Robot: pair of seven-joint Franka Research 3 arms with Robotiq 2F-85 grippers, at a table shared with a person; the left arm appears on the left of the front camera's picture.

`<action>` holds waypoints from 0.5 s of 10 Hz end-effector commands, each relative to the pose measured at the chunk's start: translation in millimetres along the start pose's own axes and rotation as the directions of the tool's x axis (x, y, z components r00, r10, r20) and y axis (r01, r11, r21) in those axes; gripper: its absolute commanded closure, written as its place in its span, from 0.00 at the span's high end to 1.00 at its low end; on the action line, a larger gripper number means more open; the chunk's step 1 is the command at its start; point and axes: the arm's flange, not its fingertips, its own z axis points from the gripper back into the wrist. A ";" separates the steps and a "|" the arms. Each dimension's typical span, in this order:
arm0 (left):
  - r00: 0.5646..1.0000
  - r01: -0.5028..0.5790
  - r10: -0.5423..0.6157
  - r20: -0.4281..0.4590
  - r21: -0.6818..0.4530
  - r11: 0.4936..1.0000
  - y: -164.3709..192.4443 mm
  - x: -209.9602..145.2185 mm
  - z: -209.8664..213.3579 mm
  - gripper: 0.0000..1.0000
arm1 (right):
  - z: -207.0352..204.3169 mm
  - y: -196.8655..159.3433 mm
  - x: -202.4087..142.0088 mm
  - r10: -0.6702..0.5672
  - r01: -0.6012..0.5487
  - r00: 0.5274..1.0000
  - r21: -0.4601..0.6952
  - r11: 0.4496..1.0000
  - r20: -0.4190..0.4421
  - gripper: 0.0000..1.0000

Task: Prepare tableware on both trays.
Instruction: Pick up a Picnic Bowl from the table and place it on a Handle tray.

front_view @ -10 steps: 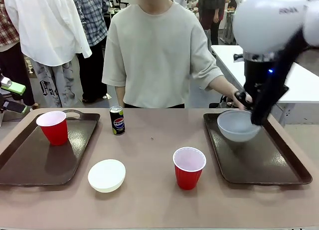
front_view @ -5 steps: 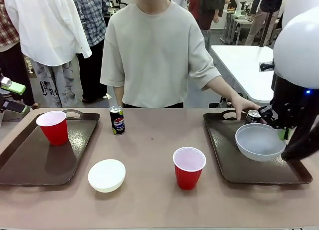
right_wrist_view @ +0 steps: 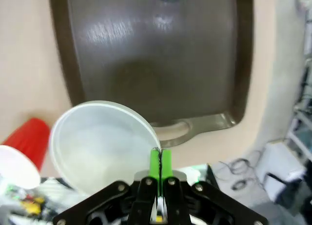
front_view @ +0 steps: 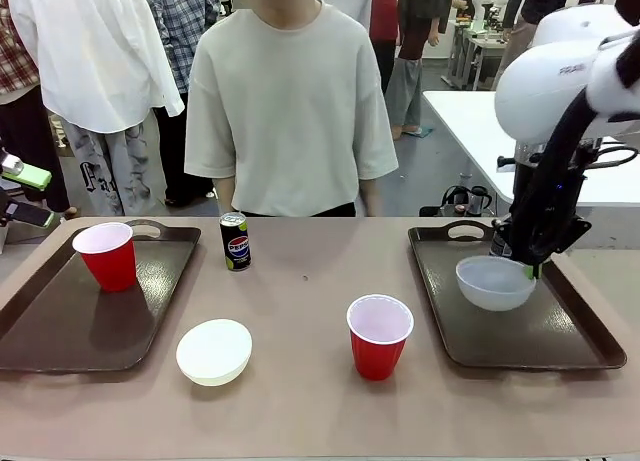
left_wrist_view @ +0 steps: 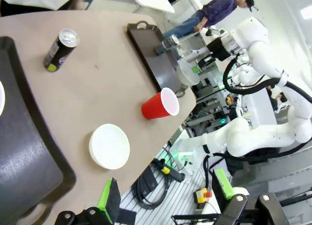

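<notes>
My right gripper [front_view: 530, 268] is shut on the rim of a pale grey-white bowl [front_view: 494, 282], held low over the right tray [front_view: 520, 336]. In the right wrist view its green pads [right_wrist_view: 155, 162] pinch the bowl [right_wrist_view: 97, 142] above the tray [right_wrist_view: 156, 49]. A dark can [front_view: 498, 243] stands half hidden behind the bowl. On the left tray [front_view: 50, 326] stands a red cup [front_view: 105, 256]. A Pepsi can [front_view: 235, 241], a cream-white bowl [front_view: 214, 351] and a second red cup [front_view: 379, 336] are on the bare table. My left gripper [left_wrist_view: 175, 210] is open, off the table's near left edge.
A person in a pale T-shirt [front_view: 290, 101] stands at the far side, hands down and away from the table. Other people stand behind. A white table [front_view: 480, 131] lies beyond the right tray. Bare tabletop [front_view: 300, 281] separates the trays.
The person's hand set a can at the right tray's far end and drew back. My right arm swung the bowl right, then back left and lower over the tray.
</notes>
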 end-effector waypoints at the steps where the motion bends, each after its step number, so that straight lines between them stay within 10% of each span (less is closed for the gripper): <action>1: 1.000 0.023 -0.023 0.016 -0.020 1.000 0.9 0.5 -1.1 1.00 | 7.9 -2.8 -8.9 -0.041 0.039 0.999 0.047 0.998 0.035 0.01; 5: 1.000 0.023 -0.023 0.016 -0.020 1.000 0.9 0.5 -1.1 1.00 | -29.6 -3.8 25.1 0.043 -0.050 0.994 0.069 0.996 0.105 0.01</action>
